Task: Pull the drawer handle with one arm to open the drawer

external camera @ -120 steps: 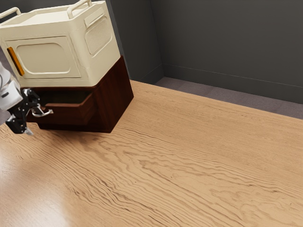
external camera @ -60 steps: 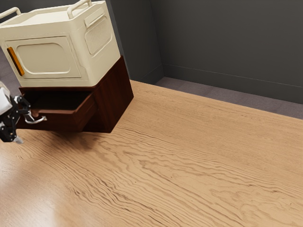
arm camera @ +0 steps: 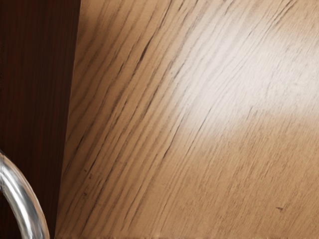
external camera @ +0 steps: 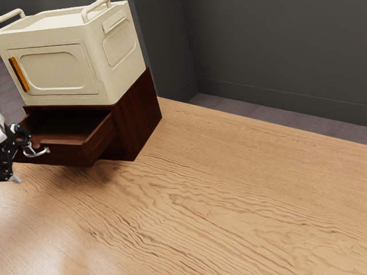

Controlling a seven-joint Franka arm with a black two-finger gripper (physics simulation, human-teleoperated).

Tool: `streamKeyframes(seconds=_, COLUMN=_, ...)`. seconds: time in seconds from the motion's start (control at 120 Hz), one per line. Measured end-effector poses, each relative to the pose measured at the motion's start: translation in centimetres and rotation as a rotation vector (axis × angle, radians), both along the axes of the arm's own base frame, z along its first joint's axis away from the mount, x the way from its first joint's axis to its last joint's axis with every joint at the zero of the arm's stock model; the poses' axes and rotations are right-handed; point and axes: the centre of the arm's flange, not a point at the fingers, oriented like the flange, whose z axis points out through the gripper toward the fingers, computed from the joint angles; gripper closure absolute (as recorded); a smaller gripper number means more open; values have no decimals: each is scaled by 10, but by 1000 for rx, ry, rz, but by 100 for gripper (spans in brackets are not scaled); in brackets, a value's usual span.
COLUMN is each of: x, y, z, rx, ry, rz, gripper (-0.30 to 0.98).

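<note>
Exterior view: the gripper (external camera: 22, 165) slants in low over the table (external camera: 229, 195) from the exterior view's left, before the brown cabinet (external camera: 136, 120). Its fingers stand apart, one apparently against the silver handle (external camera: 36, 154). That handle is on the front of the drawer (external camera: 69, 154), pulled partway out of the cabinet. A cream box (external camera: 57, 69) sits atop the cabinet.

A broad table of light-brown wood (external camera: 229, 195), streaked with dark, wavy grain and glossed by a pale sheen, bears a boxy, dark red-brown wooden cabinet (external camera: 139, 114) near one edge.
</note>
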Motion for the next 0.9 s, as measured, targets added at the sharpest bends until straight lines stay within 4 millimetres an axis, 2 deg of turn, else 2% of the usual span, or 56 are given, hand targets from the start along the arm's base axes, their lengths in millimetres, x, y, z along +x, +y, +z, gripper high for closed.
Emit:
streamKeyframes(seconds=0.375, x=-21, y=-5, z=-1, rx=7, ry=8, rz=9, gripper=0)
streamKeyframes(seconds=0.583, x=-32, y=-9, z=3, rx=14, ry=0, rz=14, gripper=5)
streamKeyframes(seconds=0.683, x=-36, y=-10, z=8, rx=23, ry=-9, rz=17, gripper=11)
streamKeyframes(seconds=0.708, x=-37, y=-9, z=10, rx=25, ry=-11, rz=19, gripper=7)
streamKeyframes(seconds=0.8, x=-40, y=-9, z=15, rx=31, ry=-18, rz=24, gripper=4)
streamKeyframes(seconds=0.9, x=-48, y=-11, z=33, rx=53, ry=-45, rz=31, gripper=3)
